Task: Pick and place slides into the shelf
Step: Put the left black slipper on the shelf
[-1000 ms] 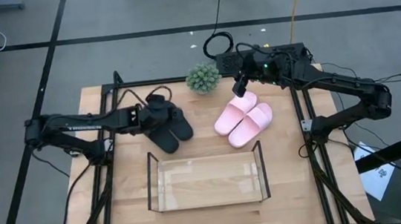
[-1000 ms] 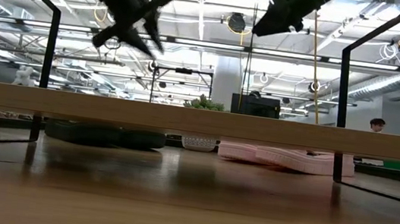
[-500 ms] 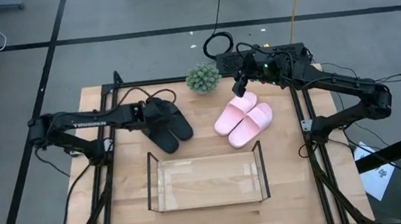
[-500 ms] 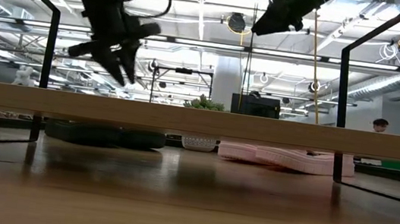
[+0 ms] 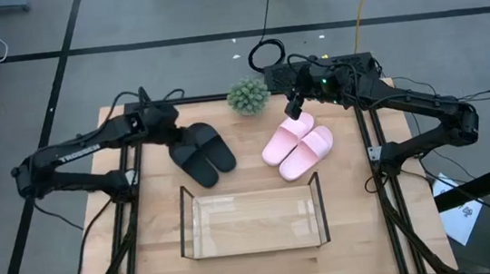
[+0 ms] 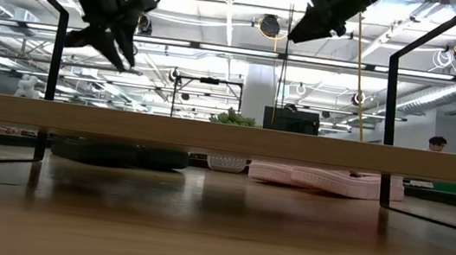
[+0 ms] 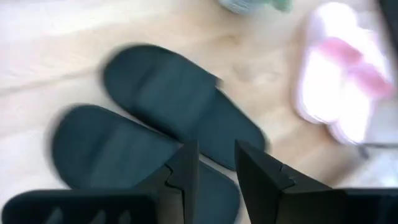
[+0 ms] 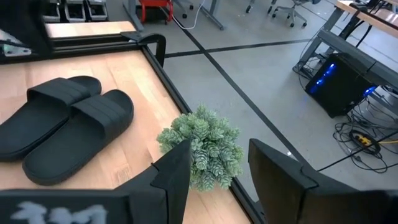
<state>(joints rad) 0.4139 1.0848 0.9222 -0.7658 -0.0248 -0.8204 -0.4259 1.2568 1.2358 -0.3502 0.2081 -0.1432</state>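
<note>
A small potted plant [image 5: 247, 95] stands at the table's [image 5: 165, 246] 12 o'clock edge, between my 2 grippers and just beside the toe of the nearer pink slide. In the right wrist view the plant [image 8: 202, 148] sits straight ahead between my fingers, with the black slides [image 8: 65, 124] to the left of it. Cables [image 5: 266, 54] loop on the floor behind the table. Black frame posts [image 6: 53, 80] rise at the table's sides.

The 2 black slides [image 5: 202, 153] lie side by side on the wood at about 10 o'clock from the table's middle, touching each other. The 2 pink slides [image 5: 298, 144] lie side by side at about 2 o'clock, also touching. The shelf [image 5: 252, 220] stands at 6 o'clock, with no slide in it, well apart from both pairs.

My left gripper [image 5: 171, 131] hangs in the air at the 10 o'clock end of the black pair, arm stretched in from 9 o'clock; its fingers [image 7: 186, 168] are slightly parted and hold nothing. My right gripper [image 5: 293, 107] hovers above the 12 o'clock end of the pink pair, arm bent in from 3 o'clock, fingers [image 8: 273, 168] spread and holding nothing.
</note>
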